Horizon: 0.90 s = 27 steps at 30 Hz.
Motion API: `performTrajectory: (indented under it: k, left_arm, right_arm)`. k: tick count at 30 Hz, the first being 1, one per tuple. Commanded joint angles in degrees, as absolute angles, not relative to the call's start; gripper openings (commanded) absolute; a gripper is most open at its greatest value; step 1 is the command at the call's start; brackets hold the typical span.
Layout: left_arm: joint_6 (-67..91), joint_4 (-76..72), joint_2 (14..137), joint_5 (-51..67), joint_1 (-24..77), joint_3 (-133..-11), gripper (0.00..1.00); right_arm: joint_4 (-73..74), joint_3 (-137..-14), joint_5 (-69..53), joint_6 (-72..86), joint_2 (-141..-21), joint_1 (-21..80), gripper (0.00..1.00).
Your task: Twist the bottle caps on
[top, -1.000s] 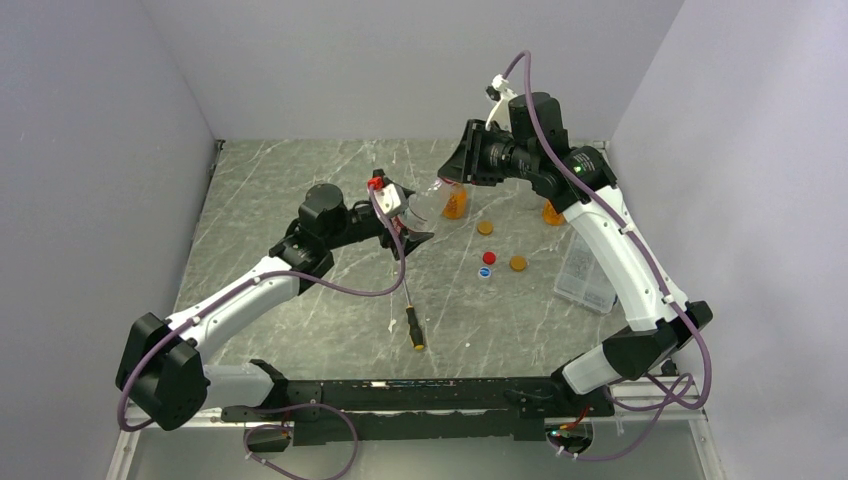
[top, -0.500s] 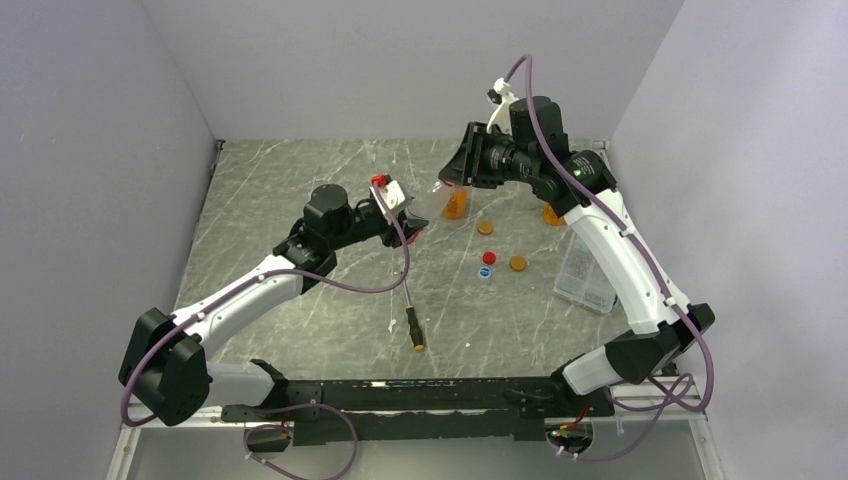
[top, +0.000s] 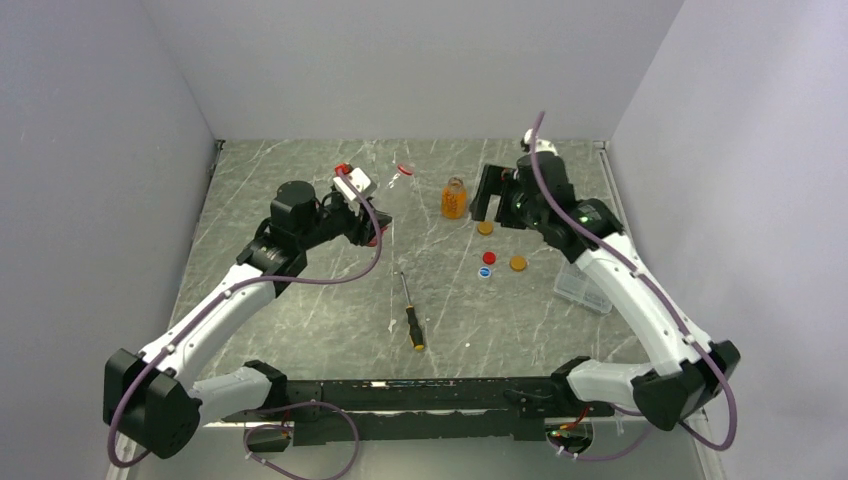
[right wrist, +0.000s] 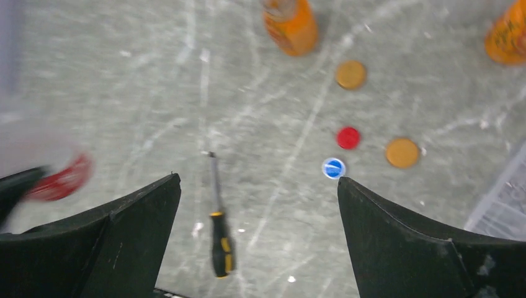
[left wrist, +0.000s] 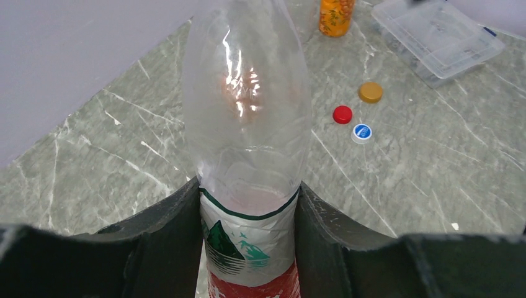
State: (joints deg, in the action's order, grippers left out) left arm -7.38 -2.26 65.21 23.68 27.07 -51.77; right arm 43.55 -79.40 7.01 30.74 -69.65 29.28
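Note:
My left gripper is shut on the clear bottle, gripping it at its red-white label. The bottle is held off the table, its neck pointing away. A red cap shows at its far end. My right gripper hangs open and empty above the table. Just to its left stands an amber bottle with no cap. A second amber bottle is at the right. Loose caps lie together: orange, red, blue, orange.
A black-and-orange screwdriver lies near the table's middle front. A clear plastic box sits at the right, beside my right arm. Grey walls close the table on three sides.
My left gripper shut on the clear bottle and carried it to the left. My right gripper opened, let go of the bottle's neck and dropped down to the right of the amber bottle.

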Motion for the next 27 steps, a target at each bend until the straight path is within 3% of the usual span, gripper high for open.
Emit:
performTrajectory:
  k: [1,7,13,20,27]
  left_arm:
    - [-6.3,2.31,60.83,24.48,27.07,-53.7,0.48]
    - [-7.1,4.69,58.22,26.41,27.07,-52.8,0.49]
    - [-7.35,4.88,56.32,26.02,27.07,-51.14,0.49]
    - [-8.32,5.18,55.46,24.92,27.07,-50.56,0.49]
    - [-8.69,5.08,56.02,24.98,27.07,-50.47,0.49]
  right_arm:
    - [39.73,-71.19,14.91,31.23,-73.34,29.09,0.97]
    - [31.48,-61.98,15.15,32.72,-80.1,29.02,0.8]
    - [26.54,-61.05,16.97,32.03,-89.45,27.97,0.65]
    - [23.78,-61.3,15.04,31.27,-95.61,25.18,0.55]
    - [22.6,-62.13,14.15,30.59,-99.69,24.66,0.52]
